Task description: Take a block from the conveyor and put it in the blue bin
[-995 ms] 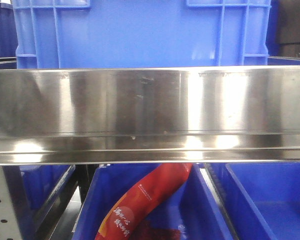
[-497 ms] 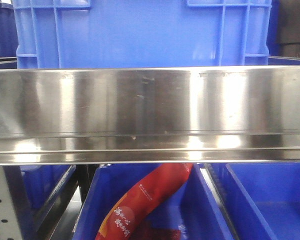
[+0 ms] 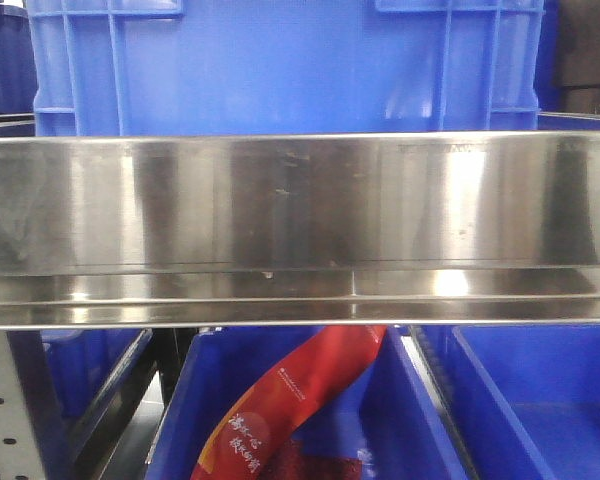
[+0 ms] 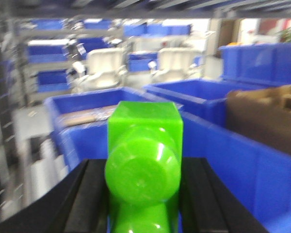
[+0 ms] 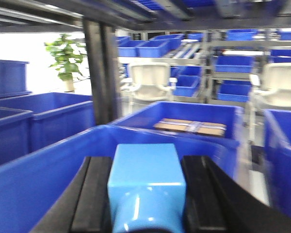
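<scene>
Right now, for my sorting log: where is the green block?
Left wrist view, centre: the green block sits clamped between the left hand's black fingers, with a blue bin's wall right behind it.

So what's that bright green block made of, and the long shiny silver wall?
The bright green block looks like smooth, glossy moulded plastic: even colour, a rounded knob, soft highlights. The long silver wall looks like brushed stainless steel or similar sheet metal: streaky mirror-like reflections and fine scratches.
</scene>
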